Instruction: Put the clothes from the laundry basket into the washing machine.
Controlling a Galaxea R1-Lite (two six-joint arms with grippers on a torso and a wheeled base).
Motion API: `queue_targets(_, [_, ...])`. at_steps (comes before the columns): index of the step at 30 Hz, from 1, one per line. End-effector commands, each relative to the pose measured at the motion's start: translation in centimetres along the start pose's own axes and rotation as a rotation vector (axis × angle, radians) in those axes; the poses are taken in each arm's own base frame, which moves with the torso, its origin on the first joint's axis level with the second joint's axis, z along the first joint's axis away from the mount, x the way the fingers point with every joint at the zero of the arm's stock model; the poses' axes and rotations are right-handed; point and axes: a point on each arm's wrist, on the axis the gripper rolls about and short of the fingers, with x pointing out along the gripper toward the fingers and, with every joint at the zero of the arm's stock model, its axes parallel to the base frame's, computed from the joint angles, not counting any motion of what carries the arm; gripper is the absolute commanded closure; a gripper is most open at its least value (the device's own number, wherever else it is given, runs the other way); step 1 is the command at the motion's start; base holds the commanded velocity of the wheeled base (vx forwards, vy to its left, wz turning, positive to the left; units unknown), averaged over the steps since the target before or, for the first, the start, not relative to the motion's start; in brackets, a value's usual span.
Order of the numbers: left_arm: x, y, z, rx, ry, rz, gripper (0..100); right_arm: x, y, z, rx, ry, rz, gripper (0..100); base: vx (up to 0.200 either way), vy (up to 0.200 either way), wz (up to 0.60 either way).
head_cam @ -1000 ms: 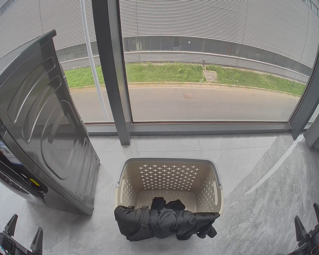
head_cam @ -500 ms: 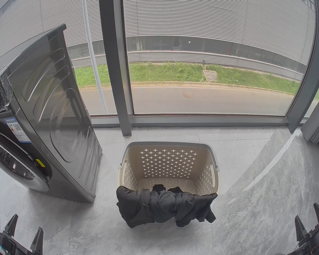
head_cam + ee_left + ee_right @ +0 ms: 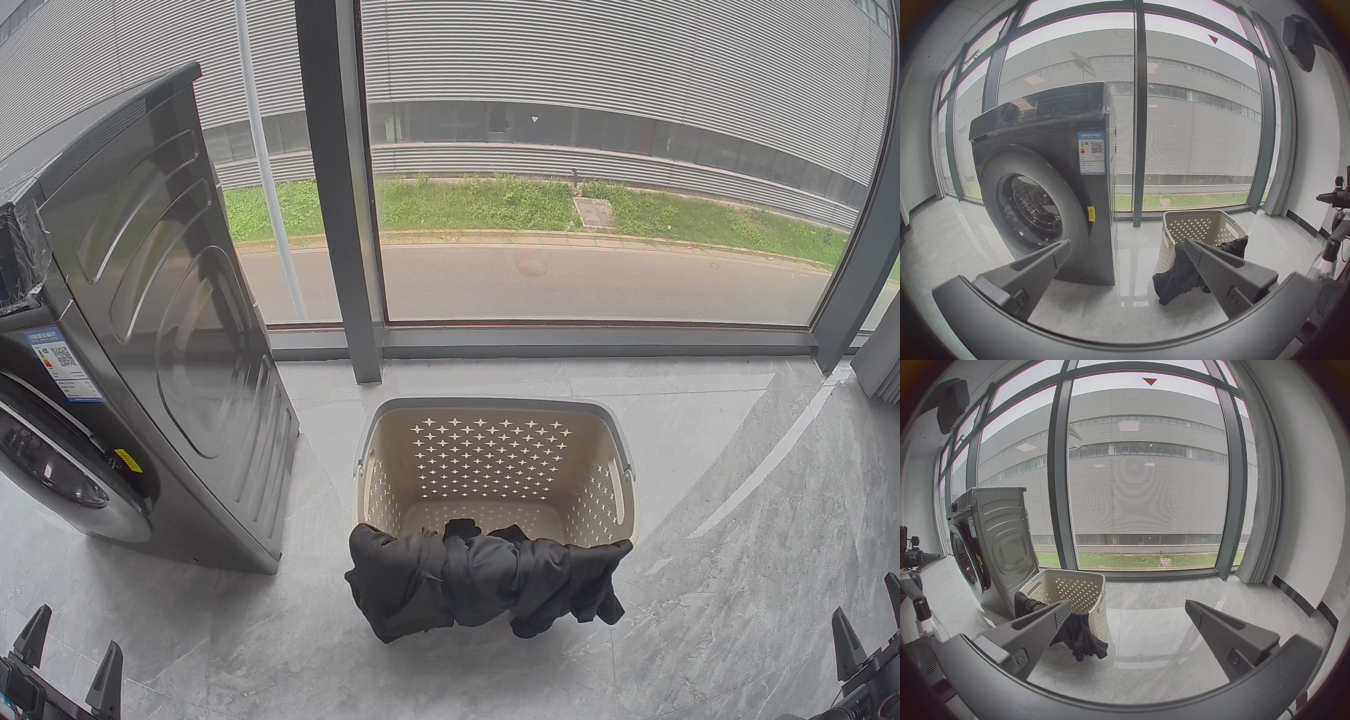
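At the lower left corner of the head view I see my left gripper (image 3: 75, 633), its fingers spread wide with nothing between them. Above it, along the left side of the frame, stands the dark grey washing machine (image 3: 178, 328), its round door (image 3: 1031, 206) facing away from the basket. That door is closed.

In the lower centre sits the beige laundry basket (image 3: 497, 408) on the grey floor, just beside the machine's side panel. A black garment (image 3: 478, 581) is draped over the basket's near rim, part hanging down the outside wall and part tucked inside. I see nothing else in the basket.

The cloth looks soft, light and limp, so I expect it to sag and trail when lifted, and a sleeve could snag on the rim. I judge the bunched folds at the top of the rim, mid-garment, to be the best place to pinch, where several layers are gathered.

At the lower right corner is my right gripper (image 3: 864, 600), likewise wide open and holding nothing.
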Motion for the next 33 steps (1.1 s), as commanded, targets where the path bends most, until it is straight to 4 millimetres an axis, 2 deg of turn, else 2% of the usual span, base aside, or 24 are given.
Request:
queue_targets(1, [-0.02,0.01,-0.49,0.0,-0.002,0.0,0,0.12,0.0,-0.49,0.0,0.016,0.001,0,0.0,0.2,0.0])
queue_targets(33, [-0.01,0.0,-0.48,0.0,-0.001,-0.001,0,0.12,0.0,-0.49,0.0,0.016,0.001,0,0.0,0.2,0.0])
